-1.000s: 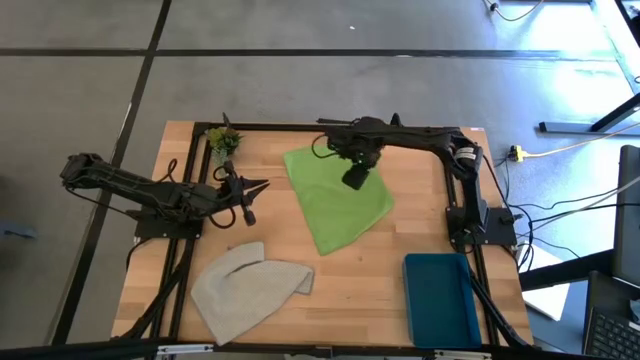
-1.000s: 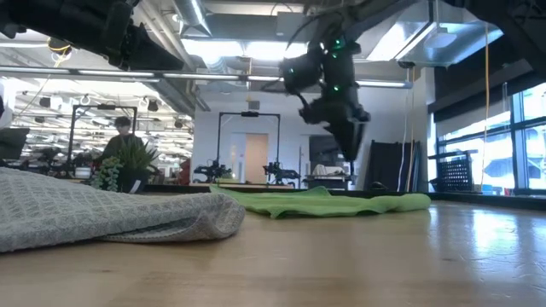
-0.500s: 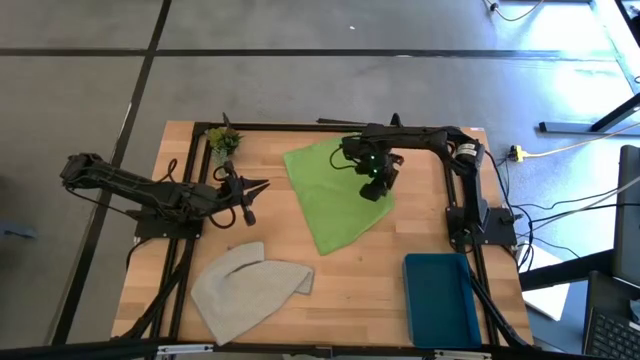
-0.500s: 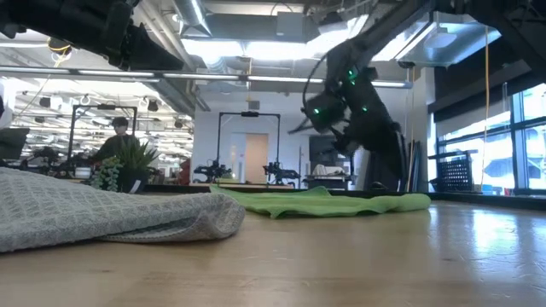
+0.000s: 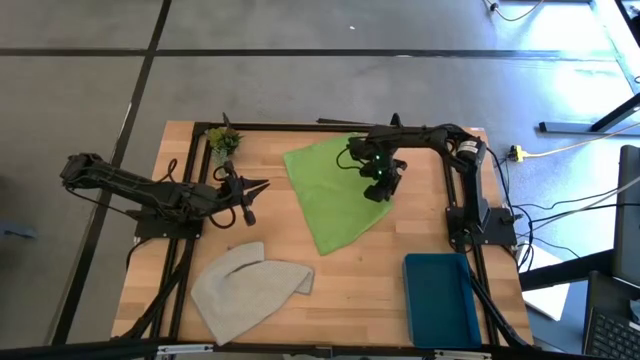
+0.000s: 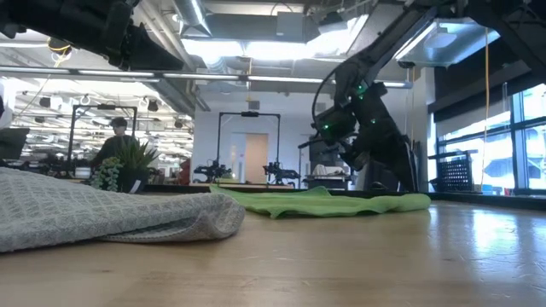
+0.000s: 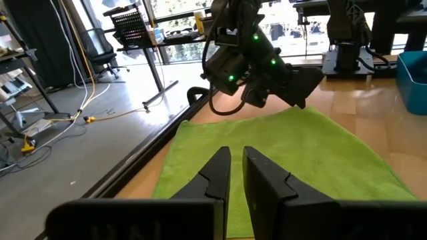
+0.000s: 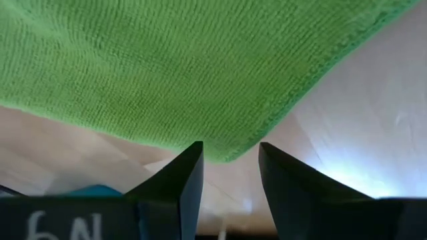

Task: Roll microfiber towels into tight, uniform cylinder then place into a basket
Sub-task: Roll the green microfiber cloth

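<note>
The lime green towel (image 5: 330, 190) lies spread flat on the far middle of the table; it also shows in the low view (image 6: 324, 203) and the left wrist view (image 7: 293, 147). My right gripper (image 5: 378, 192) is open, low over the towel's right corner (image 8: 230, 150), one finger on either side of it. The grey-beige towel (image 5: 245, 285) lies folded over near the front left. The teal bin (image 5: 440, 300) stands at the front right, holding nothing. My left gripper (image 5: 255, 188) is shut and waits at the left, pointing at the green towel.
A small green plant sprig (image 5: 224, 140) stands at the far left corner. Black frame rails run along the table's left, right and far edges. Bare wood lies between the two towels and the bin. A person shows far back in the room (image 6: 119, 136).
My right gripper has gone toward the table's right edge and down, from over the middle of the green towel to its right corner. The towel has stayed flat.
</note>
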You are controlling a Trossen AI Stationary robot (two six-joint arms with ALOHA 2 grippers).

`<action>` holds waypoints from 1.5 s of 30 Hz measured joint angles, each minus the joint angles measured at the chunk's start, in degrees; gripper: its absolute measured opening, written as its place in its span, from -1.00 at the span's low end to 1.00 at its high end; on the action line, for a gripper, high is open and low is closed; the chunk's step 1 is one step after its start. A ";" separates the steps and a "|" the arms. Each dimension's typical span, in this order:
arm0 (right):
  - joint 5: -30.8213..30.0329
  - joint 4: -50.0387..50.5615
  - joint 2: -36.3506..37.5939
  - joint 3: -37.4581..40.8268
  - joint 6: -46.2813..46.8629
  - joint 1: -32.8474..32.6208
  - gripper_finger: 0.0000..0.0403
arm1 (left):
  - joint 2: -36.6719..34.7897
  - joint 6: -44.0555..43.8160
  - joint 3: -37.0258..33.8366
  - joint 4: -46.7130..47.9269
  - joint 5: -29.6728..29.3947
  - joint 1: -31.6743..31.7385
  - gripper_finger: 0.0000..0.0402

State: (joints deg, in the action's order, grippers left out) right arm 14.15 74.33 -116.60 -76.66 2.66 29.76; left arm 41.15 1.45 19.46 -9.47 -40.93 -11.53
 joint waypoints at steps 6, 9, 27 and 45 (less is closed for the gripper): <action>0.43 0.02 0.00 0.00 -0.35 1.60 -0.27 | 0.00 0.00 -0.02 0.01 0.01 -0.01 -0.85; 1.96 0.02 0.00 0.00 -0.46 2.58 -0.27 | 0.00 0.00 0.00 0.00 0.02 -0.02 -0.85; 16.12 -5.41 0.00 6.92 -7.59 2.95 -0.27 | 0.00 0.02 -0.02 0.00 0.02 -0.01 -0.85; 31.53 -19.92 0.00 6.91 -7.26 -2.88 -0.27 | -0.01 0.03 -0.02 0.00 0.02 0.00 -0.85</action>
State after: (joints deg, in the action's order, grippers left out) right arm 45.68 54.40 -116.60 -69.76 -4.60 26.88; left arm 41.14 1.48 19.44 -9.47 -40.91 -11.53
